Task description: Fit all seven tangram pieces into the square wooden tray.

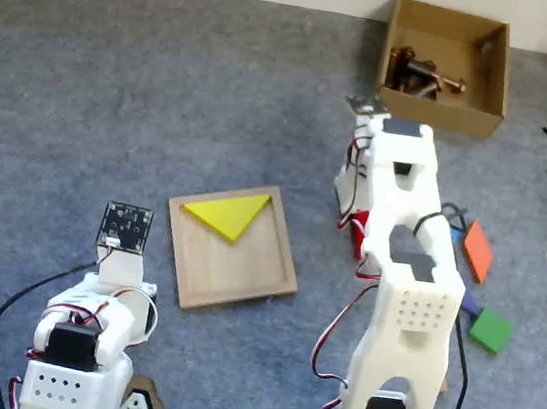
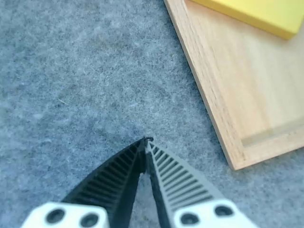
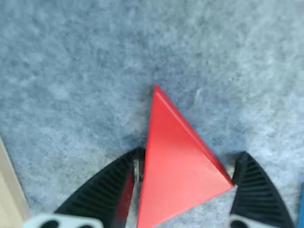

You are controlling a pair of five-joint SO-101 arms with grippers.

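Down at 7 o'clock on the grey felt-covered table [image 1: 87,89], the left gripper [image 2: 145,140] hangs over bare felt with its jaws pressed together and holding nothing, just beside the near corner of the square wooden tray [image 2: 223,118]. The tray sits near the table's middle, and a yellow triangular piece [image 1: 227,214] lies flat inside it against its 12 o'clock rim. At 3 o'clock of the tray, the right gripper [image 3: 190,153] has its jaws clamped across a red triangular piece [image 3: 175,166]; from above, the white right arm [image 1: 405,313] covers most of that piece. A brown cardboard box [image 1: 472,115] of coppery parts stands at 1 o'clock. At the arm's 3 o'clock lie an orange piece [image 1: 477,252] and a green square piece [image 1: 490,330].
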